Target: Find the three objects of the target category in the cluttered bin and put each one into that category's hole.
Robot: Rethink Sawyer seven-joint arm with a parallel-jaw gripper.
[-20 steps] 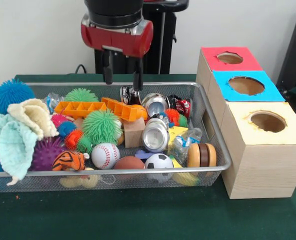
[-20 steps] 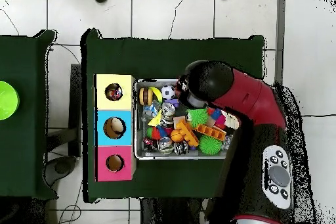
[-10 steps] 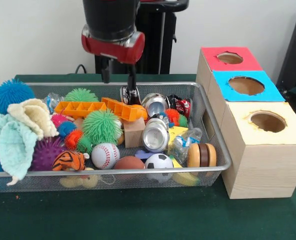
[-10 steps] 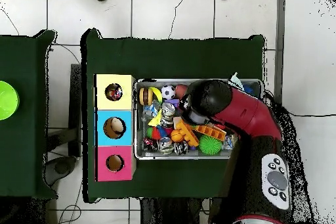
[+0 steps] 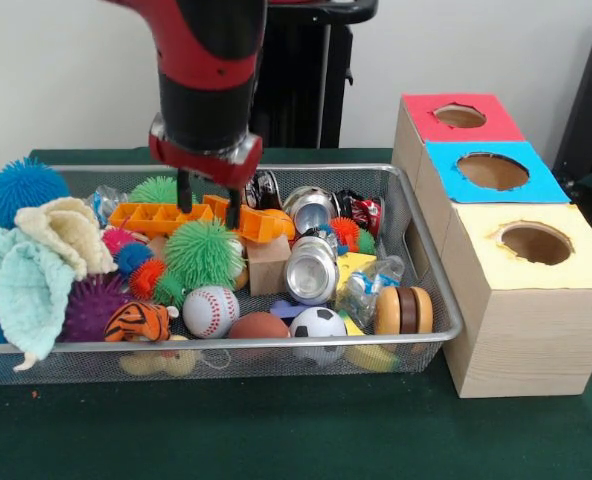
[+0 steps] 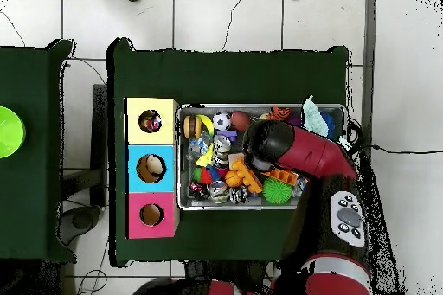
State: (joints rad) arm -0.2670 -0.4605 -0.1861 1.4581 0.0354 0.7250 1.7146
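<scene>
My pincer hangs open and empty, its fingertips down at the orange tray in the wire-mesh bin, which sits mid-bench beside the wooden boxes.

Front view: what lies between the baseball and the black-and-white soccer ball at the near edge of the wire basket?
A brown ball sits between the baseball and the soccer ball, low against the wire basket near rim, in the front view.
</scene>
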